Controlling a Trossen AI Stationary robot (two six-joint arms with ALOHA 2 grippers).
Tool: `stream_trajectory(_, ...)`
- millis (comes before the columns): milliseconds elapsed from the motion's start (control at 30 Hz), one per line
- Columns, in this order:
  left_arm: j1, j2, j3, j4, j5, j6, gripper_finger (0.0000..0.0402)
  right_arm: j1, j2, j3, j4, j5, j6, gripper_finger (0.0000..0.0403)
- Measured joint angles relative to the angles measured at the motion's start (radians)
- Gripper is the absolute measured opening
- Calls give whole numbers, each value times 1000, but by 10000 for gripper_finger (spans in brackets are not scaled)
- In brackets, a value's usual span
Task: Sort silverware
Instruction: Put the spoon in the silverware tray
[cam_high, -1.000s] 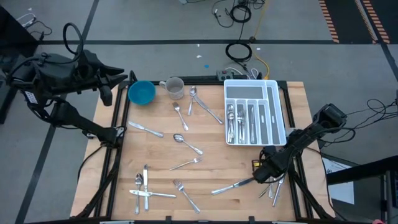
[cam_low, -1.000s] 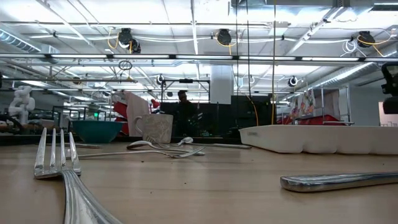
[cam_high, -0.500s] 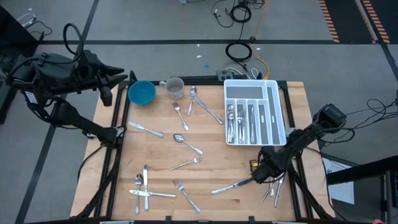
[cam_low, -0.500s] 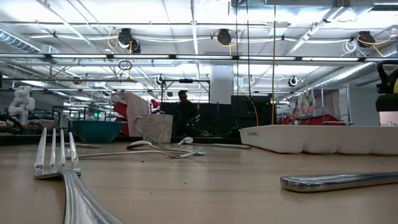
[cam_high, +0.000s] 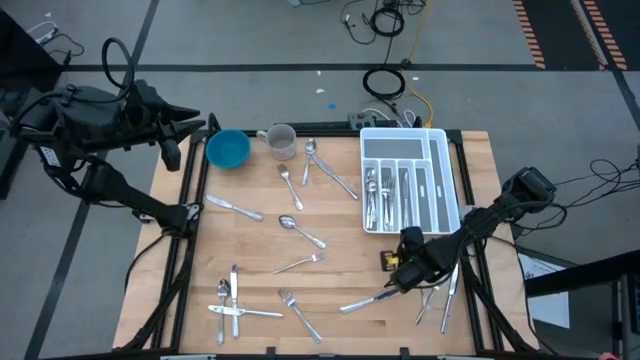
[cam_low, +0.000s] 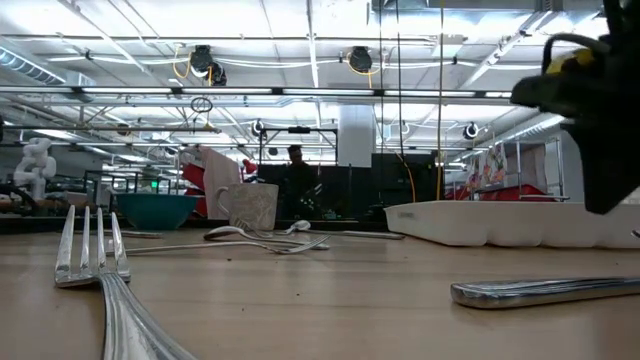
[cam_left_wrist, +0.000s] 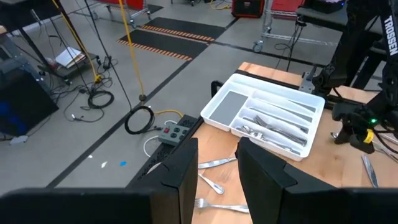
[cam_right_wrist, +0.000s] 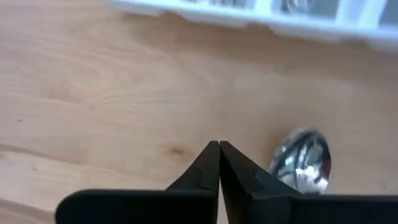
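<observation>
Loose silverware lies flat across the wooden table (cam_high: 330, 250): spoons (cam_high: 300, 230), a fork (cam_high: 300, 315), a knife (cam_high: 233, 207), and a few pieces (cam_high: 440, 300) by the right edge. More silverware (cam_high: 385, 195) lies in the white tray (cam_high: 447, 185). My right gripper (cam_right_wrist: 219, 148) is shut with nothing between its fingers. It points down over the near right of the table (cam_high: 397, 280), next to a long piece (cam_high: 365, 299). A spoon's bowl (cam_right_wrist: 303, 165) lies beside the fingertips. My left gripper (cam_left_wrist: 217, 171) stands open and holds nothing, high over the far left corner (cam_high: 195, 135).
A blue bowl (cam_high: 228, 150) and a grey cup (cam_high: 281, 142) stand at the far left of the table. A fork (cam_low: 95, 260) and a handle (cam_low: 545, 290) lie close to the near edge. A black frame rail (cam_high: 185, 210) runs along the table's left side.
My right gripper has moved toward the table's left edge and risen a little, away from the pieces at the right edge. In the low view it has come into the picture at the upper right. The silverware on the table lies as before.
</observation>
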Motion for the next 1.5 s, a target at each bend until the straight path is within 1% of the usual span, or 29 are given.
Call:
stream_trajectory(67,0,0,0,0,0,0,116,-7,-1,15,-93,-15,-9,0)
stream_trajectory(133,0,0,0,0,0,0,116,-11,-1,16,-202,-64,4,3)
stream_trajectory(200,0,0,0,0,0,-1,116,-12,-6,16,-270,-120,7,19)
stream_trajectory(233,0,0,0,0,0,-5,116,-12,-11,16,-283,-146,5,33)
stream_trajectory(300,0,0,0,0,0,-5,116,-11,-23,13,-285,-161,3,71)
stream_trajectory(433,0,0,0,0,1,-5,116,-11,-30,-13,-241,-161,8,170)
stream_trajectory(533,0,0,0,0,2,-5,116,-11,-30,-49,-211,-163,64,234)
stream_trajectory(600,0,0,0,0,2,-5,116,-11,-30,-72,-186,-183,98,259)
stream_trajectory(667,0,0,0,0,2,-5,116,-11,-30,-91,-138,-180,101,269)
stream_trajectory(767,0,0,0,0,3,-5,116,-11,-30,-106,-78,-176,91,268)
stream_trajectory(1033,0,0,0,0,3,-3,116,-11,-16,-176,99,-163,80,233)
stream_trajectory(1100,0,0,0,0,3,-3,116,-11,-11,-180,114,-162,81,223)
stream_trajectory(1267,0,0,0,0,2,0,116,-11,-10,-180,127,-163,76,189)
stream_trajectory(1500,0,0,0,0,2,0,116,-11,-8,-181,170,-168,38,123)
